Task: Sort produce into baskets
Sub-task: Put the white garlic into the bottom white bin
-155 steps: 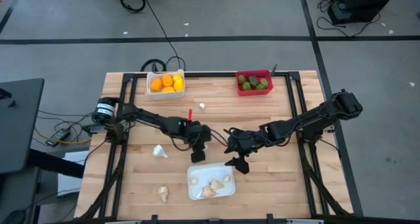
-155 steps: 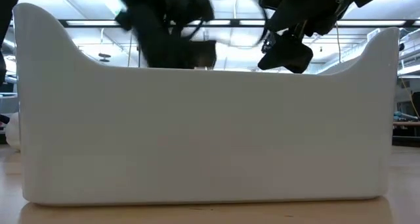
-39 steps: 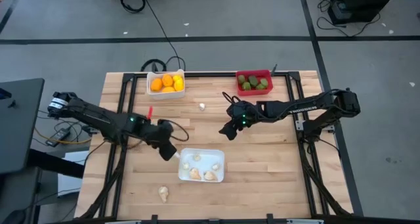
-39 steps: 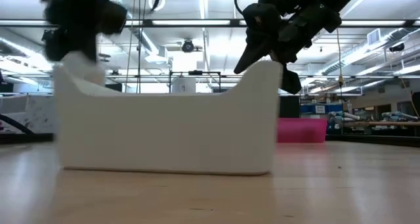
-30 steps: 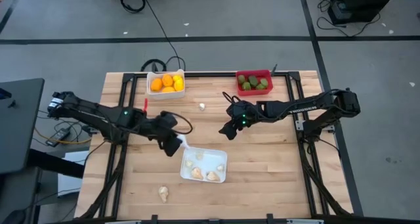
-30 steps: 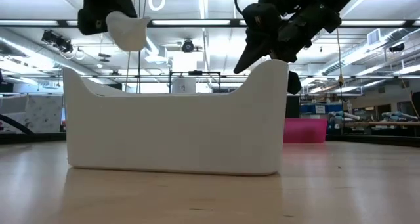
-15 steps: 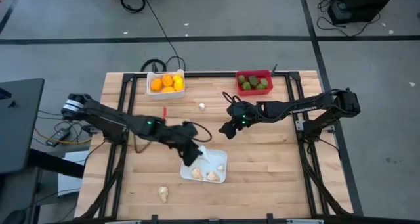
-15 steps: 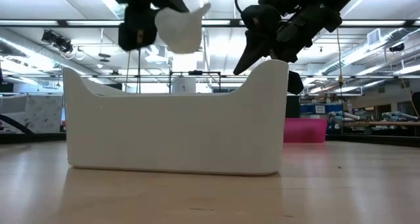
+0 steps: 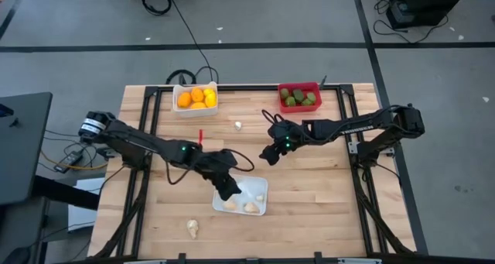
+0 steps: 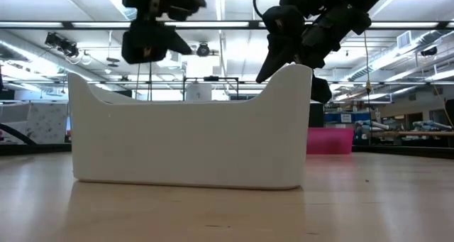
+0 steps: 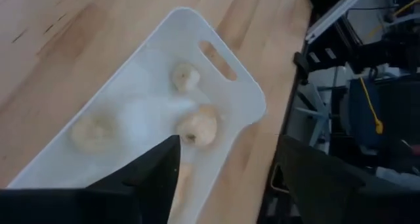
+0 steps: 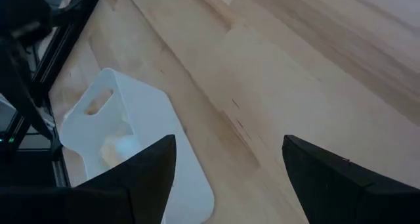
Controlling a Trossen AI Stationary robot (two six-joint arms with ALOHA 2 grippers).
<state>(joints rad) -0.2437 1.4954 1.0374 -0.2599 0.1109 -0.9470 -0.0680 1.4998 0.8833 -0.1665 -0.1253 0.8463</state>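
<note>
- The left gripper [image 9: 230,191] hangs over the left end of the shallow white tray [image 9: 259,207]; its fingers [image 11: 154,175] stand apart with nothing between them.
- Beige garlic bulbs [image 11: 199,125] lie inside that tray, near the bench's [image 9: 309,210] front middle.
- The right gripper [image 9: 267,154] hovers over bare bench, right of centre, fingers [image 12: 147,171] wide and empty.
- Oranges fill the white bin [image 9: 195,98] at the far left; green fruits sit in the red bin [image 9: 299,97] at the far right.
- One garlic bulb [image 9: 192,229] lies near the front left, and a small white piece [image 9: 238,126] lies between the bins.
</note>
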